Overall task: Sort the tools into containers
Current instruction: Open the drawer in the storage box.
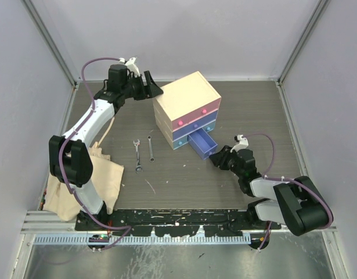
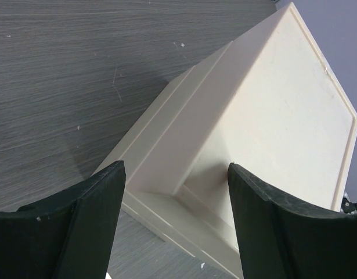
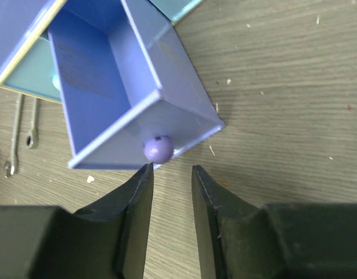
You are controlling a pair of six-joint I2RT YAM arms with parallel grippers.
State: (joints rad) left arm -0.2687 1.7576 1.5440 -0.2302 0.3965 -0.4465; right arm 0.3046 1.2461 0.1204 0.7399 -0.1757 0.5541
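While the blue drawer's knob [image 3: 158,149] sits just beyond its tips, the right claw [image 3: 171,170] stands slightly parted.

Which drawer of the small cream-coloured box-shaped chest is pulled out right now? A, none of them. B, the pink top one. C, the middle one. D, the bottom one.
D: the bottom drawer juts out of the cream-coloured chest towards the right gripper, while the pink top drawer and the middle drawer sit flush.
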